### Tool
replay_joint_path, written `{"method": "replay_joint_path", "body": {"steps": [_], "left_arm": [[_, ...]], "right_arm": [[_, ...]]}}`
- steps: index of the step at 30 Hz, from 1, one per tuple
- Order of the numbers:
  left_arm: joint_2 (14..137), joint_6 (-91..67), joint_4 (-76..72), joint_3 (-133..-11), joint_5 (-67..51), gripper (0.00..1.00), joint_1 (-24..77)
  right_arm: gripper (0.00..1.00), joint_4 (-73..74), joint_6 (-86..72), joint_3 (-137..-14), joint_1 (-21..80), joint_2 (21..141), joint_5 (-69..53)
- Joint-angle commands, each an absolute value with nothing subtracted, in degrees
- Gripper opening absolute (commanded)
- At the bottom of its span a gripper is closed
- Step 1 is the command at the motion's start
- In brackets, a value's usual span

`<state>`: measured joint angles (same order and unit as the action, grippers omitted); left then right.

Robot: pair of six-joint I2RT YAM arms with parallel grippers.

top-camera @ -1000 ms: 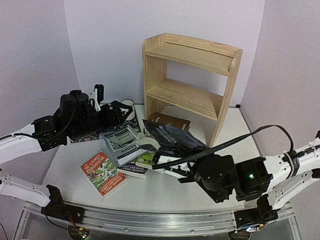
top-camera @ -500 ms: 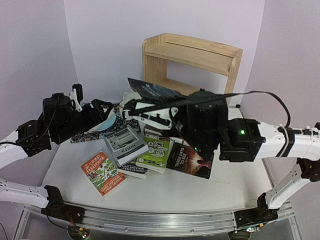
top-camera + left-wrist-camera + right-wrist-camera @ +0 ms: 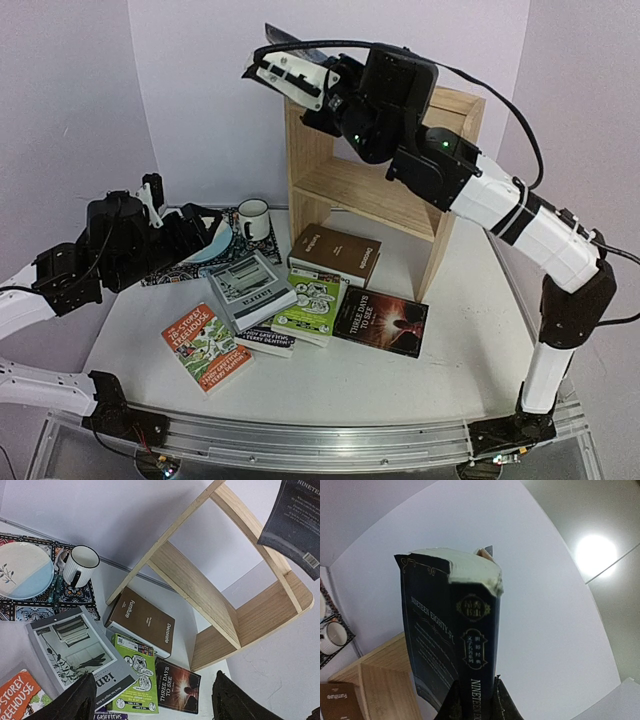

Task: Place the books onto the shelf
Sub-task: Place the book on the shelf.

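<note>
Your right gripper (image 3: 472, 695) is clamped on a dark book (image 3: 451, 645), held high over the shelf's (image 3: 335, 185) left top corner. Your left gripper (image 3: 154, 682) hangs wide and empty. Six books (image 3: 310, 305) lie on the table (image 3: 460, 300) before the shelf.

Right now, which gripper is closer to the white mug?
Left. The left gripper hovers open, low over the table to the left of the mug. The right gripper is high above the shelf, shut on the Nineteen Eighty-Four book.
</note>
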<state>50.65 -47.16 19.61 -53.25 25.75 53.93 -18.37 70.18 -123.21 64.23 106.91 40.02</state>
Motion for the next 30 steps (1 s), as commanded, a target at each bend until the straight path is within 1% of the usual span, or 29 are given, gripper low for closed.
{"method": "replay_joint_path", "body": {"steps": [1, 4, 11, 17, 21, 26, 30], "left_arm": [[50.0, -48.0, 20.1, -52.6, 27.4, 0.80, 53.7], [50.5, -47.9, 20.1, -52.8, 27.4, 0.80, 53.7], [51.0, -47.5, 20.2, -53.3, 27.6, 0.80, 53.7], [51.7, -47.8, 20.2, -53.2, 27.1, 0.80, 53.8], [51.9, -48.0, 20.2, -53.2, 27.1, 0.80, 53.7], [52.5, -48.1, 20.1, -53.3, 27.0, 0.80, 53.7], [53.0, -48.2, 20.1, -53.5, 26.8, 0.80, 53.7]], "right_arm": [[0.00, -29.2, 71.3, -131.1, 61.4, 106.7, 38.2], [0.00, -29.9, 71.2, -131.3, 59.5, 106.5, 38.0], [0.00, -34.2, 77.0, -129.1, 55.4, 106.9, 40.7], [0.00, -37.0, 80.0, -122.6, 52.8, 104.1, 43.0], [0.00, -40.5, 85.4, -116.2, 52.6, 102.2, 44.4], [0.00, -40.4, 91.7, -109.0, 52.6, 100.5, 48.2], [0.00, -40.4, 94.5, -107.5, 52.6, 100.7, 51.9]]}}
